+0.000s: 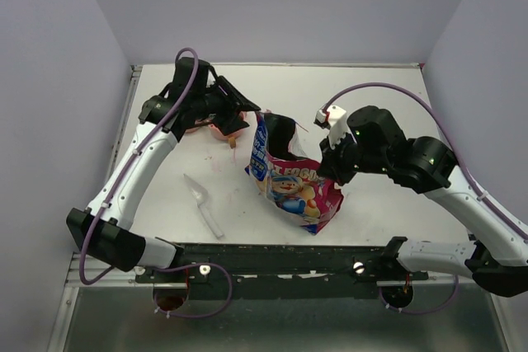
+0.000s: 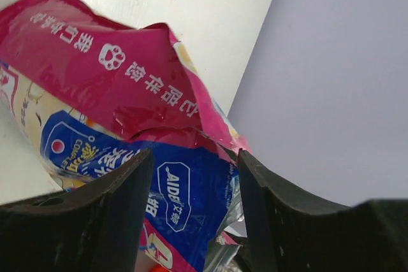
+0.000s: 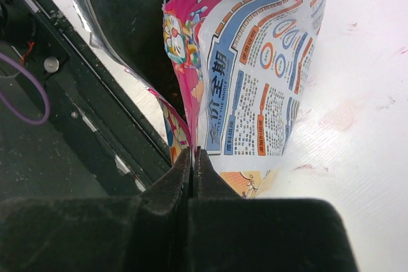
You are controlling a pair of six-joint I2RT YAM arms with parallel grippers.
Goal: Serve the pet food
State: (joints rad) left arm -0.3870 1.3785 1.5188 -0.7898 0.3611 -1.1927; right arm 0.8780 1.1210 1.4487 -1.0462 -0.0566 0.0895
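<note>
A glossy pink bag (image 1: 293, 180) with cartoon print stands on the white table, its open mouth (image 1: 279, 131) facing up. The pet food is hidden inside it. My right gripper (image 1: 328, 172) is at the bag's right side. In the right wrist view its jaws (image 3: 193, 155) are pressed together on a thin edge of the bag (image 3: 255, 81). My left gripper (image 1: 246, 117) hovers at the bag's back left corner. In the left wrist view it (image 2: 191, 186) stands open, with the bag's blue and pink top (image 2: 115, 74) just beyond the fingers, which do not pinch it.
A clear plastic scoop (image 1: 205, 204) lies on the table left of the bag. An orange dish (image 1: 221, 131) sits mostly hidden under the left gripper. Grey walls (image 1: 49, 80) close in the table on three sides, and a black rail (image 1: 289, 257) runs along the near edge.
</note>
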